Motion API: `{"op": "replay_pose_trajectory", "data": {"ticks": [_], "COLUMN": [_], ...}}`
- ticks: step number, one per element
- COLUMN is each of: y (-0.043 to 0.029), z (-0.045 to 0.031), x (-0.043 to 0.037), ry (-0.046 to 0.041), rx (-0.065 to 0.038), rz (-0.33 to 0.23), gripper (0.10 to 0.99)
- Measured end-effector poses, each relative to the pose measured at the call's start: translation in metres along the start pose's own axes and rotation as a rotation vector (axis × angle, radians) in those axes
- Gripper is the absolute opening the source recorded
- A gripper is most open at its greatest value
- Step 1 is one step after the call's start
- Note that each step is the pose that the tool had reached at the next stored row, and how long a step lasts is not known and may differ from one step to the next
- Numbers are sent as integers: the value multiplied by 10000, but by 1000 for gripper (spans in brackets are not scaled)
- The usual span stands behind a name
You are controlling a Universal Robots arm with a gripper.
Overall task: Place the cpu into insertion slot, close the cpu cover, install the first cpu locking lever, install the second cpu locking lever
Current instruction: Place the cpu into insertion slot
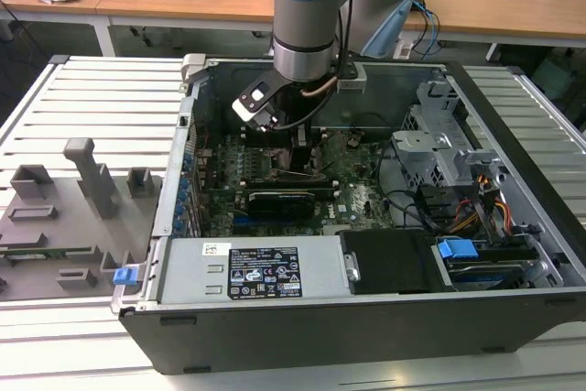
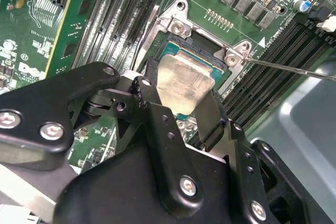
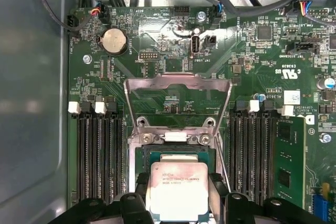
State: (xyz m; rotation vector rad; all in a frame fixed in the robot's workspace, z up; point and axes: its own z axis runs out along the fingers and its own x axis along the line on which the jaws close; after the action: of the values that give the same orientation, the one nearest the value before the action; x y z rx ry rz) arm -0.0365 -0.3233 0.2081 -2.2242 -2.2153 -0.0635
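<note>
We see the gripper (image 3: 178, 180) pinching the cpu (image 3: 177, 195) at the socket (image 3: 157, 154), exterior view's upper middle; cpu cover (image 3: 177, 81) raised.

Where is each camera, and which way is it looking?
Exterior view: off the arm, above the open computer case, looking down into it; the arm shows.
First wrist view: on the arm, looking down on the motherboard, the open cpu cover and the cpu; the gripper holds it.
Second wrist view: on the arm, slanting past the gripper onto the socket.
Both wrist views share the cpu.
</note>
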Motion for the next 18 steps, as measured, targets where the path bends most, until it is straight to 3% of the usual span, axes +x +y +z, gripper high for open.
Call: {"op": "replay_pose_trajectory", "data": {"ticks": [12, 13, 14, 18], "y": [-1, -1, -1, -1], "z": [56, 56, 56, 42], "x": [19, 19, 19, 19], "ry": [-60, -61, -61, -63], "rx": [3, 3, 3, 3], "rz": [-1, -1, -1, -1], "gripper": [525, 537, 604, 604]}}
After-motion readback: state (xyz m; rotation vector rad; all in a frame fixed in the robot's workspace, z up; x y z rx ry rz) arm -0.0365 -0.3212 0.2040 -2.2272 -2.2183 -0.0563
